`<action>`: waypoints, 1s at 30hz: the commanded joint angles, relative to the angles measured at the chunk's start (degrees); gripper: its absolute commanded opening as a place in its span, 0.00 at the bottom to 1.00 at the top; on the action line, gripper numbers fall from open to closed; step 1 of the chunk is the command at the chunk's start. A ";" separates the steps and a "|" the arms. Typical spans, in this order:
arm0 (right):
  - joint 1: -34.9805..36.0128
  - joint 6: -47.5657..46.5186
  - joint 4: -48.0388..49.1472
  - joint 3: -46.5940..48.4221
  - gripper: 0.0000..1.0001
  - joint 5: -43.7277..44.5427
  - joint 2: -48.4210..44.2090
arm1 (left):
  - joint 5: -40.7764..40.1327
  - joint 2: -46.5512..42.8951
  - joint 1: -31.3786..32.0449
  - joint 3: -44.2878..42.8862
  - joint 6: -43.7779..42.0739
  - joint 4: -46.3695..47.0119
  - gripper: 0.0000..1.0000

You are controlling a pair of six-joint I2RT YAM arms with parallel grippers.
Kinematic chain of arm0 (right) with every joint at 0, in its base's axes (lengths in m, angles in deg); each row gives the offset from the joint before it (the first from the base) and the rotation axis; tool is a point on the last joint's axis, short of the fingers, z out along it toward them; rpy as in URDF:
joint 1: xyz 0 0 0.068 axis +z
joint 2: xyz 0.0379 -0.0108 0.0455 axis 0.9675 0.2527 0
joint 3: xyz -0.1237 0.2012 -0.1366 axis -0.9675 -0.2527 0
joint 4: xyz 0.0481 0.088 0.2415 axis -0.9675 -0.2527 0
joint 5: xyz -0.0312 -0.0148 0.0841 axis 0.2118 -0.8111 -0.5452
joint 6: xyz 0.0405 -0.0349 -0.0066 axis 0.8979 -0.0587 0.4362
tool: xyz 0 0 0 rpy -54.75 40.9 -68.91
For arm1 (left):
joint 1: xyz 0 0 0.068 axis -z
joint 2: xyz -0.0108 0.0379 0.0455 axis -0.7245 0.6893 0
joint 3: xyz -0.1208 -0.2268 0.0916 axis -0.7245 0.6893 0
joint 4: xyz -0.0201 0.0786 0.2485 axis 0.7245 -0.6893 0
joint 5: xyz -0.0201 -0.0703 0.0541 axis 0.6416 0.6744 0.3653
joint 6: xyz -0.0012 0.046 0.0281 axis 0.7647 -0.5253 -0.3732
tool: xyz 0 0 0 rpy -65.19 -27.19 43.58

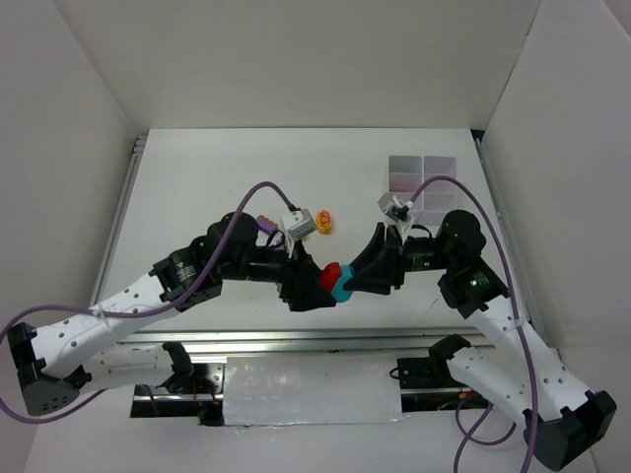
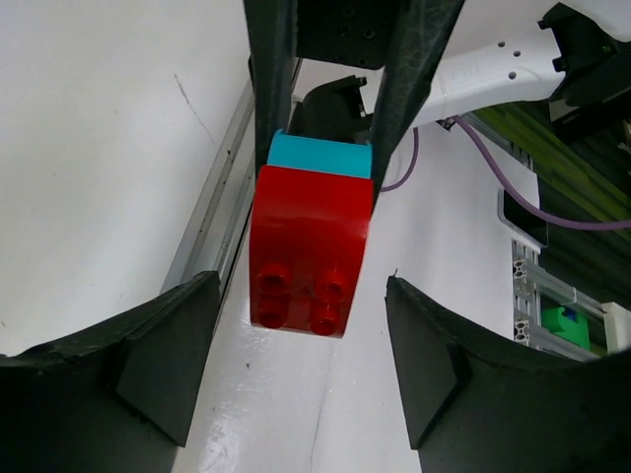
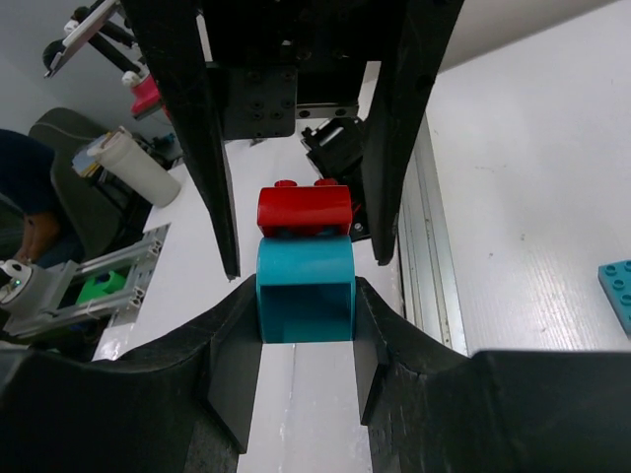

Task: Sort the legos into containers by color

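Observation:
A red studded brick (image 1: 329, 275) and a cyan brick (image 1: 343, 289) are stuck together, held above the table near its front edge. My right gripper (image 1: 359, 277) is shut on the cyan brick (image 3: 306, 281), with the red brick (image 3: 304, 207) beyond it. My left gripper (image 1: 312, 287) is open. Its fingers (image 2: 166, 367) stand wide on either side of the red brick (image 2: 311, 246) without touching it. The cyan brick (image 2: 320, 156) shows behind the red one. The translucent tray (image 1: 424, 175) lies at the back right.
A yellow lego (image 1: 323, 223) and a purple brick (image 1: 266, 225) lie on the table behind the left arm. A flat cyan piece (image 3: 617, 294) lies at the right edge of the right wrist view. A metal rail (image 1: 296, 338) runs along the front edge.

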 commanded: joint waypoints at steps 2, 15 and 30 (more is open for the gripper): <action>0.28 -3.54 -1.41 3.65 0.00 0.45 0.13 | 2.57 -0.39 0.24 -3.98 0.90 4.20 0.78; 0.72 -6.01 -5.37 4.26 0.00 0.19 1.19 | 2.83 0.57 0.24 -5.39 -0.15 4.02 0.39; 0.46 -7.06 -1.41 -1.62 0.00 6.24 1.98 | -7.72 -5.22 -6.15 -9.60 -5.77 -6.43 0.00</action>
